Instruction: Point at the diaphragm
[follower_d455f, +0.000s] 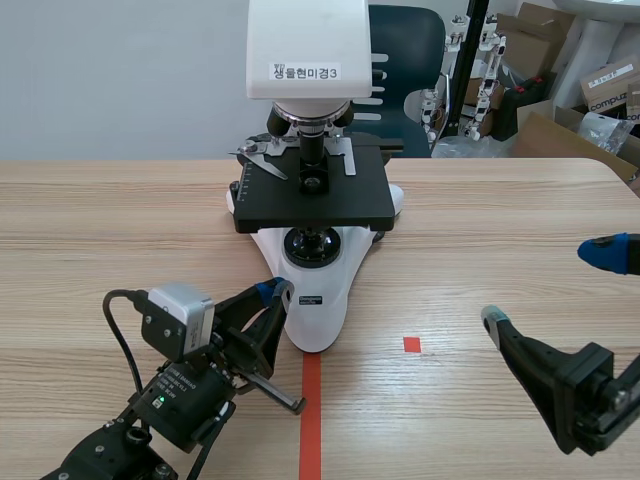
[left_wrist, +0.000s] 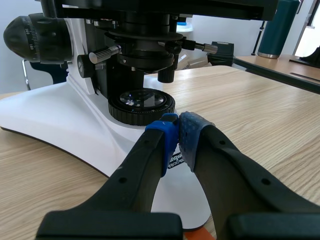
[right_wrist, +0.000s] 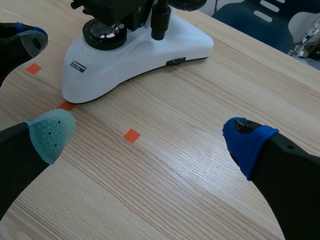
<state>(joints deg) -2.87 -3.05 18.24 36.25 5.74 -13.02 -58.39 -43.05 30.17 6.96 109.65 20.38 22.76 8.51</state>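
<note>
- Microscope (follower_d455f: 310, 190) stands at the centre of the scene view on a wooden table (follower_d455f: 120, 230). Its white base (follower_d455f: 318, 300) tapers to a rounded nose that points toward the lower middle of the frame.
- The diaphragm (left_wrist: 146, 49) is the black assembly hung under the black stage (follower_d455f: 312, 205), directly above the lamp lens (left_wrist: 141, 101) set in the base. In the left wrist view it sits ahead of and above the fingertips, with a small knurled lever (left_wrist: 106, 52) sticking out of its side.
- The left gripper (left_wrist: 177, 135) comes in from the lower left of the scene view. It is clenched on nothing, blue pads pressed together, and its tips are in the air beside the base's front left edge, well short of the lens's black ring. The tips do not touch the white surface.
- The stage's overhanging edge is well above those tips, so there is a gap between stage and base.
- The right gripper (follower_d455f: 550, 284) sits at the lower right of the scene view, its fingers spread wide and nothing between them, well apart from the microscope.
- A wide stretch of tabletop lies between the base's right edge and that gripper, marked by a small red square (follower_d455f: 412, 344). A red tape line (follower_d455f: 311, 420) runs from the nose of the base toward the lower edge.
- The table's far edge crosses the frame behind the stage; its right edge slants in at the upper right, with cardboard boxes (follower_d455f: 560, 60) beyond.
</note>
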